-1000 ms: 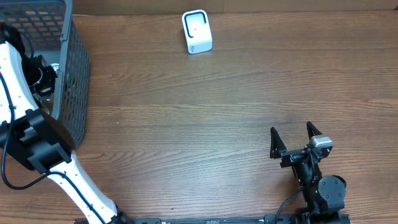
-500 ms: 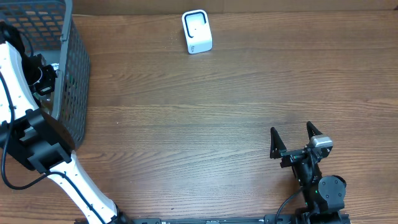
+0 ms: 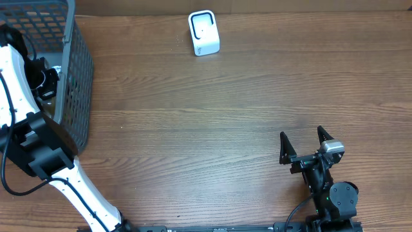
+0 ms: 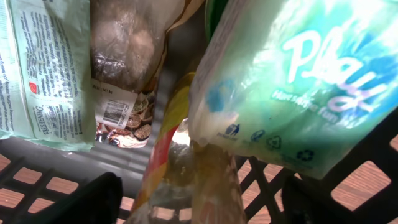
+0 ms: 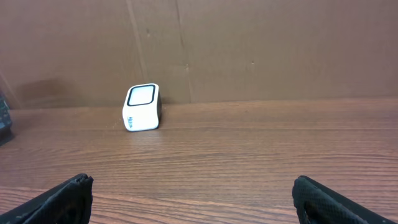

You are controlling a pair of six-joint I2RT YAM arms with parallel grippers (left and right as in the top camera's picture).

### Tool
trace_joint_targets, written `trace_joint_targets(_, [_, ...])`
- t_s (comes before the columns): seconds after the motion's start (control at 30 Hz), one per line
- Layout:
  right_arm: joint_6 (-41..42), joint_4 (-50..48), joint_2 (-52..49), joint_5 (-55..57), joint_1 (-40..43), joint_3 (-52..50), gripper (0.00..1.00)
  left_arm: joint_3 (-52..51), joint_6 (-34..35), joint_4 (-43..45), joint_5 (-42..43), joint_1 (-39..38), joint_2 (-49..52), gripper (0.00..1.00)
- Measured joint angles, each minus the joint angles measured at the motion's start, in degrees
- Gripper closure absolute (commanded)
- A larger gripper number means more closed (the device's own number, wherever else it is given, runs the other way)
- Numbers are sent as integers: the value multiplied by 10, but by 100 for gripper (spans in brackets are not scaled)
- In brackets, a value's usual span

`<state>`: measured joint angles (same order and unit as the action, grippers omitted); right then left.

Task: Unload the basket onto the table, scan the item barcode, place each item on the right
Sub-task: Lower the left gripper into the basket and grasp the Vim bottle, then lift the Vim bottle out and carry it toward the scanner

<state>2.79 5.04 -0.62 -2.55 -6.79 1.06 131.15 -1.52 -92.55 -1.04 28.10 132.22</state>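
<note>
Barely begun: reaching into wire basket point(image 3: 76, 77) at far left with left gripper point(image 4: 208, 199), fingers wide astride yellow packet point(image 4: 165, 149), not gripping. Idling near right with right gripper point(image 3: 301, 133), spread wide, empty. Remaining: grasping, lifting, showing barcode to white scanner point(image 3: 204, 32), far centre.

Your right wrist looks across the table at the scanner.
You see the white scanner point(image 5: 142, 107) standing left of centre on the wooden table point(image 5: 249, 155), close to the brown cardboard wall point(image 5: 249, 50) behind it. Its dark-framed window is tilted upward. The right gripper point(image 5: 193, 202) is spread wide, with a black fingertip point(image 5: 65, 198) in each lower corner. A dark edge point(image 5: 3, 121) shows at far left.
</note>
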Motion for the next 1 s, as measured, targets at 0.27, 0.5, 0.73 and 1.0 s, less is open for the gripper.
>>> trace_joint_targets(0.27, [0,0,0,0,0,0,0,0,1,5,-2,0,-1,49])
trace_joint_targets(0.5, [0,0,0,0,0,0,0,4,1,4,-2,0,-1,62])
trace_joint_targets(0.73, [0,0,0,0,0,0,0,62,1,4,-1,1,-16,73])
trace_joint_targets(1.0, [0,0,0,0,0,0,0,157,4,33,2,0,-112,79])
